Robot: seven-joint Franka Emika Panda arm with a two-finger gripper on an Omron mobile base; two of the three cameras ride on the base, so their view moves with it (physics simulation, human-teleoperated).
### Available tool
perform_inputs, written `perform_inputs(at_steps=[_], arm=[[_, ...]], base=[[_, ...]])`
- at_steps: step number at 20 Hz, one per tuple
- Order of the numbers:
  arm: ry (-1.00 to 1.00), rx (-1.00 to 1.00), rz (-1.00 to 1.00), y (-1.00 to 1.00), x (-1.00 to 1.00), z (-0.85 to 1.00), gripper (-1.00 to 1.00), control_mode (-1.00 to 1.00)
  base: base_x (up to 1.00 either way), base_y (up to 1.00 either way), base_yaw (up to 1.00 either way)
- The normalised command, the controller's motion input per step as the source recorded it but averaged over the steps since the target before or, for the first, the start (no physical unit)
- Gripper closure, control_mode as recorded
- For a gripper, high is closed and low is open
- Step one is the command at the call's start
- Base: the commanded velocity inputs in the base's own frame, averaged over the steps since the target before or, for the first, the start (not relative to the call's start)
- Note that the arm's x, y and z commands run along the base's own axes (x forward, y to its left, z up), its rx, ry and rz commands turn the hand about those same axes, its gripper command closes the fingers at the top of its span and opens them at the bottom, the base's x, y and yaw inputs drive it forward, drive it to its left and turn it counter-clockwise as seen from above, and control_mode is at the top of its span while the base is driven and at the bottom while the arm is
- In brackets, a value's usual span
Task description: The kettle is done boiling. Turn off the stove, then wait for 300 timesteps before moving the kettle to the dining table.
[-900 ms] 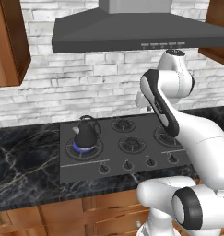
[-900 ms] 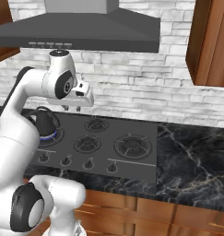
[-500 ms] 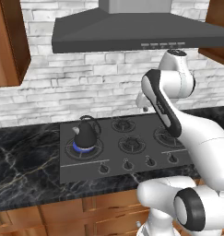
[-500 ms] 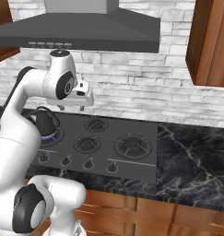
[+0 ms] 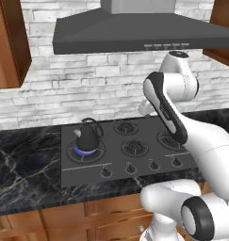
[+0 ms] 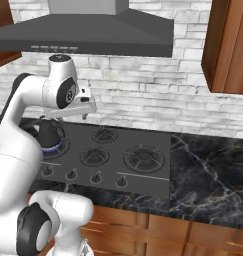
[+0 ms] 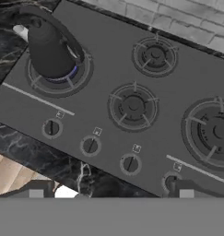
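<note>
Since the earlier frames we see almost no change: the arm holds the same raised pose over the stove (image 5: 130, 150), and the kettle (image 5: 87, 137) sits where it sat.

Going from near to far, we first meet the black marble table (image 5: 26, 174) edge, then the row of knobs (image 7: 90, 146) along the stove's front. In the hand view the tips of the tool (image 7: 109, 191) rise at the bottom, well apart, so we read it as wide and holding nothing. It hangs high above the knobs and touches nothing.

Behind the knobs come the burners. The kettle stands upright on the front left burner (image 7: 58, 73), a dark dome with its thick black handle looping from the top down the side and a short spout. A ring of blue flame (image 5: 85, 151) shows under its base, so the burner is lit. In the right base view the kettle (image 6: 47, 133) is partly behind the arm.

Farthest are the white brick wall (image 5: 87, 89) and the grey hood (image 5: 139, 35) overhead.
</note>
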Motion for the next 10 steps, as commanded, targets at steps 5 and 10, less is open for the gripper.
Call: perform_inputs(at_steps=[5, 10], arm=[[-0.03, -0.11, 0.29, 0.26, -0.14, 0.00, -1.00, -1.00], [-0.01, -0.08, 0.32, 0.28, -0.02, 0.00, -1.00, -1.00]], base=[[0.00, 0.00, 0.00], [0.00, 0.00, 0.00]])
